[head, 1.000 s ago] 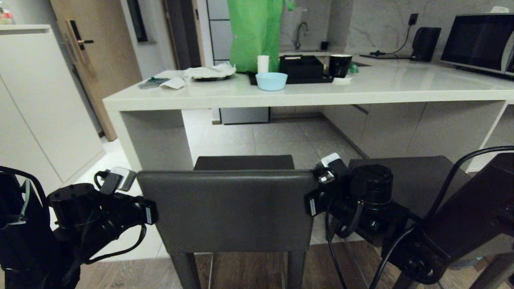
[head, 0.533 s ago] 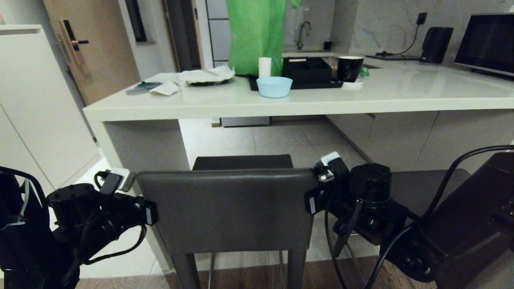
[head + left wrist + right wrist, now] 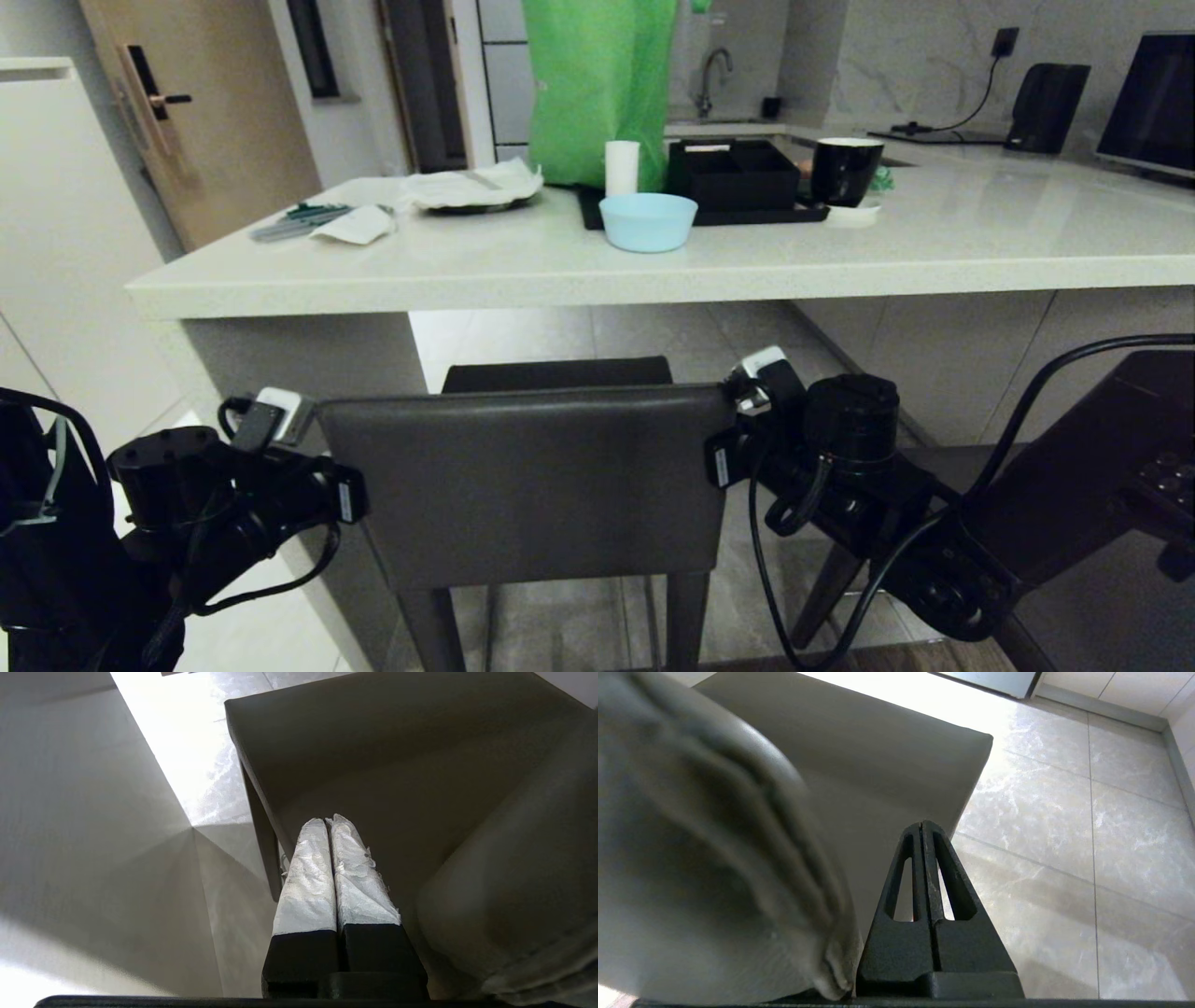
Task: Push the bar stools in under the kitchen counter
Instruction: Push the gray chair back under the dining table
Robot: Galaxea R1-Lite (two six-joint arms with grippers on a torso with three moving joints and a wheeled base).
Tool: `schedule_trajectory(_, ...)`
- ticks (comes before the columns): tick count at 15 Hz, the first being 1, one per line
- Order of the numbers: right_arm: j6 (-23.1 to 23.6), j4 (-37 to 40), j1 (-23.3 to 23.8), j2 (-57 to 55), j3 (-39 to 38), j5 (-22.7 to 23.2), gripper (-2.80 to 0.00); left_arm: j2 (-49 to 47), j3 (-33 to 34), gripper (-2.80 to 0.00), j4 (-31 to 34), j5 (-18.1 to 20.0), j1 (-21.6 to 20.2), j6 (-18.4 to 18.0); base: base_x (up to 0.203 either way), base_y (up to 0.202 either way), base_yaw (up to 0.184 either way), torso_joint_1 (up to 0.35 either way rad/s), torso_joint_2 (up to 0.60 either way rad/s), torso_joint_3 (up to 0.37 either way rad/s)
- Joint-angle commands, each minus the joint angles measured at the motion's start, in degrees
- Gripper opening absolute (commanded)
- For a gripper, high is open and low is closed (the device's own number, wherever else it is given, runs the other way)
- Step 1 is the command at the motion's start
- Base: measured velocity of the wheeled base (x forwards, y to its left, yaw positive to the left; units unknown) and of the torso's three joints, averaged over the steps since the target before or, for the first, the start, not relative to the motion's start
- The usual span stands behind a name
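Note:
One bar stool [image 3: 532, 485] stands in front of me, its dark grey backrest facing me and its flat seat [image 3: 557, 373] pointing at the kitchen counter [image 3: 653, 275]. My left gripper [image 3: 329, 820] is shut and empty, pressed beside the backrest's left end along the seat [image 3: 373, 742]. At the backrest's right end my right gripper [image 3: 922, 823] is also shut and empty, next to the backrest [image 3: 691, 835]. In the head view both sets of fingers are hidden behind the backrest. A slanted leg [image 3: 822, 588] of a second stool shows behind my right arm.
The counter's white side panel [image 3: 308, 359] stands close to the stool's left. On the slab are a light blue bowl [image 3: 647, 222], a black tray with a box [image 3: 733, 175], a black mug [image 3: 845, 171] and a green bag [image 3: 597, 89]. A white cabinet [image 3: 56, 205] is at the left.
The whole view has shifted: the counter is nearer and larger. The stool and both arms keep their place in the picture, so the stool has travelled with me towards the counter.

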State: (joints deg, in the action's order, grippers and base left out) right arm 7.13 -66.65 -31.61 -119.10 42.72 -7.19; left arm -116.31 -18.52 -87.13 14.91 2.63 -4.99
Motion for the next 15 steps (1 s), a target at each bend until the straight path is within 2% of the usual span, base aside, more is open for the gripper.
schedule_trajectory(1,0.08,-0.24,-0.03,-0.17,-0.07,-0.11,-2.80,0.03,-0.03,-2.80,-0.54,0.12,0.00,-0.03,0.185,0.000,0.002,0.002,0.01,0.002)
schedule_trajectory(6,0.08,-0.41,-0.12,-0.08,-0.52,-0.19,-2.80,0.82,0.15,-2.80,-0.54,0.56,0.16,-0.20,0.175,0.000,0.004,0.002,0.00,0.002)
schedule_trajectory(12,0.08,-0.46,-0.12,0.11,-0.62,-0.20,-2.80,1.31,1.00,-2.80,-0.54,0.30,0.03,-0.28,0.009,0.000,0.000,0.001,0.00,0.000)
schedule_trajectory(15,-0.08,-0.50,-0.12,2.18,-1.84,-0.28,-2.80,4.47,4.20,-2.80,-0.54,0.50,-1.25,0.26,0.000,0.000,0.000,0.000,0.00,0.000)
